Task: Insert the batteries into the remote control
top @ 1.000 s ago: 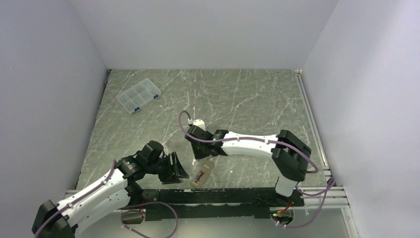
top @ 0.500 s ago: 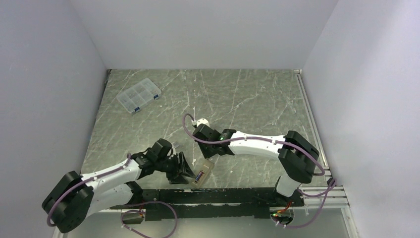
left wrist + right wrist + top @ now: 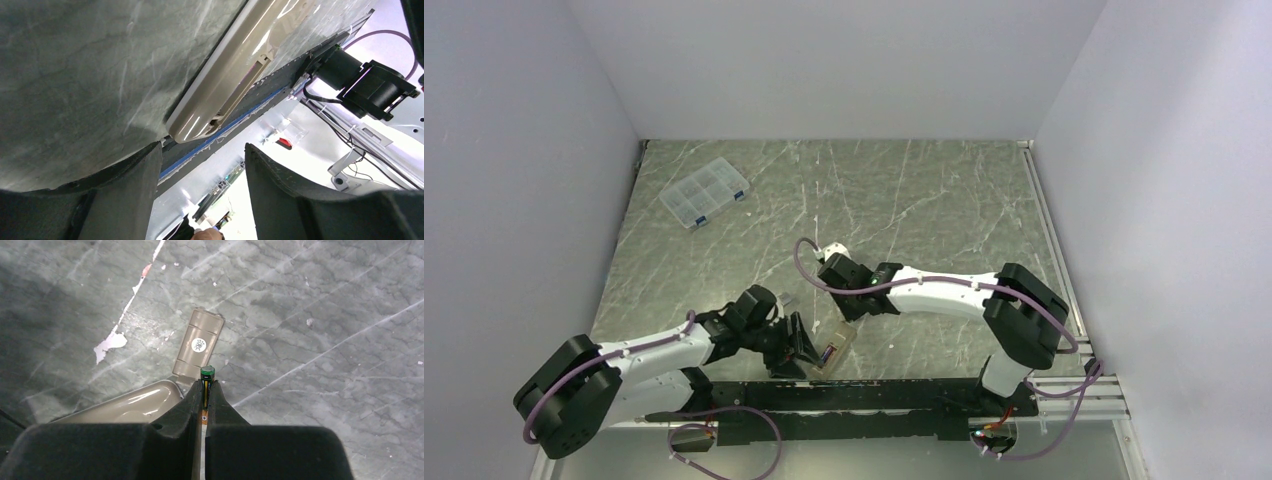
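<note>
Left gripper (image 3: 802, 346), right gripper (image 3: 205, 387) crowding remote control (image 3: 844, 337), rail (image 3: 874, 395) just nearside, open tabletop (image 3: 924, 200) beyond

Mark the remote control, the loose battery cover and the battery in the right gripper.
remote control (image 3: 230, 75), left wrist view, on its beige back.
battery cover (image 3: 199, 343), right wrist view, on its round sticker.
battery (image 3: 207, 373), right wrist view, on its green end.

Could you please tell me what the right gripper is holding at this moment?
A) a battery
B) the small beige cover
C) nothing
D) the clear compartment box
A: in the right wrist view the right gripper is shut on a slim green-tipped battery, while the beige cover lies free on the table beyond it.
</note>
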{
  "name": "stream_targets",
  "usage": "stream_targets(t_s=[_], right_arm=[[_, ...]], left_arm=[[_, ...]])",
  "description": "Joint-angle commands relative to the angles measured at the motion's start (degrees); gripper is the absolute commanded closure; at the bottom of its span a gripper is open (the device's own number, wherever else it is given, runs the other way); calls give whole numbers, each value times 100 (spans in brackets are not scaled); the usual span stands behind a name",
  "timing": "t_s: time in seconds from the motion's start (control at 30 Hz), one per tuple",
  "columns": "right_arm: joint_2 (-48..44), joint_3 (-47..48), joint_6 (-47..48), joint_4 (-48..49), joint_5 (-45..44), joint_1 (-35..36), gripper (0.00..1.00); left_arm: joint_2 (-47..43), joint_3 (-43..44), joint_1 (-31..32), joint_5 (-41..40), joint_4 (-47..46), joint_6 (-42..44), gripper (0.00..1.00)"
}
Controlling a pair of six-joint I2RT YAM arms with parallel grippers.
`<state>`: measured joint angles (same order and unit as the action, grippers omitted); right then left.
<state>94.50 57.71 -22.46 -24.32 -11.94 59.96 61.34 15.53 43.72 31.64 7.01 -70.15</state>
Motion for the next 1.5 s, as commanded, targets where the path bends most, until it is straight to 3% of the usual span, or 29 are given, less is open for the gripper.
stream_targets(t_s=[0.0,0.67,1.03,1.47], right_arm=[[2,-105,125,138,-45,-55,100],[-333,-803,-83,440,575,29,100],[-713,-1224,-441,561,812,331,100],[-1141,-1422,-807,326,608,762,100]], left_arm=[[-99,-91,53,114,-243,-156,33],[211,-133,127,80,-954,-422,34],[118,274,128,-450,-249,-79,35],[638,1016,59,-790,251,543,37]])
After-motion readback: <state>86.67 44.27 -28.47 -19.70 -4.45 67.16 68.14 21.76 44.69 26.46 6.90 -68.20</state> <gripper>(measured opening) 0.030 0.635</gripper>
